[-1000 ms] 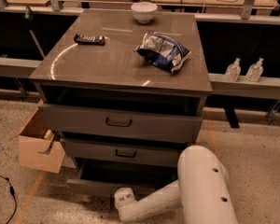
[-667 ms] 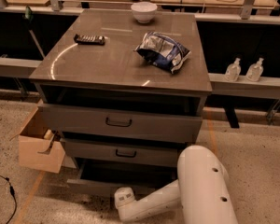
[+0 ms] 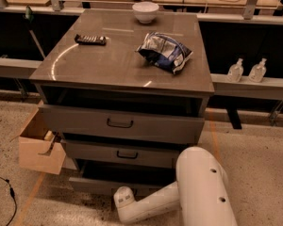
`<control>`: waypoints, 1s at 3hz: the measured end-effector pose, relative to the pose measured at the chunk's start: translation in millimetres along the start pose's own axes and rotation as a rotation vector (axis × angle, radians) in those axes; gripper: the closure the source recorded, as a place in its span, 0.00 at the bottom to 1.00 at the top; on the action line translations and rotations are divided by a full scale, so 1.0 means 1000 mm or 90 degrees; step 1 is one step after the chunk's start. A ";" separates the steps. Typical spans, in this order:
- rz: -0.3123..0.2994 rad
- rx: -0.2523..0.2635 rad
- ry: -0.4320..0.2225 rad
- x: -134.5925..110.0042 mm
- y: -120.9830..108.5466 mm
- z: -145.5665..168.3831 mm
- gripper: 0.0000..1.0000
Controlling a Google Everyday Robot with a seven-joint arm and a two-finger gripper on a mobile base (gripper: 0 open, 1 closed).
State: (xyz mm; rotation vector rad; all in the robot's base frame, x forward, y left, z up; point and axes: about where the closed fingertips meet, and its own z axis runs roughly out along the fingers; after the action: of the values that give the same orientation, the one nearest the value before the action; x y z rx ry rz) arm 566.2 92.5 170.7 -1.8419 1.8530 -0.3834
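1. Frankly, you could hardly make out your pincer's fingers. The white arm (image 3: 151,204) ended in the rounded pincer low in front of the cabinet, near the bottom edge of the view.
2. So you could not tell whether the pincer was wide, narrow or holding anything, but the bottom drawer moving in along with the arm showed it pushing that drawer.
3. Nearest that arm end was the bottom drawer (image 3: 96,185). Its front stood out a little with a dark gap above it, and its inside was too dark to make out.
4. The arm's bulky upper part covered the cabinet's lower right corner.
5. Above the bottom drawer you had the middle drawer (image 3: 146,157) and the top drawer (image 3: 155,126), each with a dark handle. The top one stood out a little beneath the counter (image 3: 108,69).
6. On the counter, a crumpled chip bag (image 3: 165,51) lay right of the middle and a white bowl (image 3: 145,11) stood at the far edge. A dark flat bar (image 3: 90,39) lay toward the far left, and you could not tell what it was.
7. Just beside the cabinet's left side sat a light brown box (image 3: 37,152), its contents hard to read.
8. Two small clear bottles (image 3: 236,70) stood on a ledge to the right, and a black cable (image 3: 7,194) on the floor ran off the lower left edge.
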 end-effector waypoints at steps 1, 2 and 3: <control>-0.007 0.017 0.012 0.004 -0.010 0.003 1.00; -0.015 0.039 0.031 0.011 -0.030 0.016 1.00; -0.013 0.042 0.029 0.015 -0.036 0.015 1.00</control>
State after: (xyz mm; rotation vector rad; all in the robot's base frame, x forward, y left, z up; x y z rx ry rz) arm 605.2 78.6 175.0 -1.8230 1.8310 -0.4909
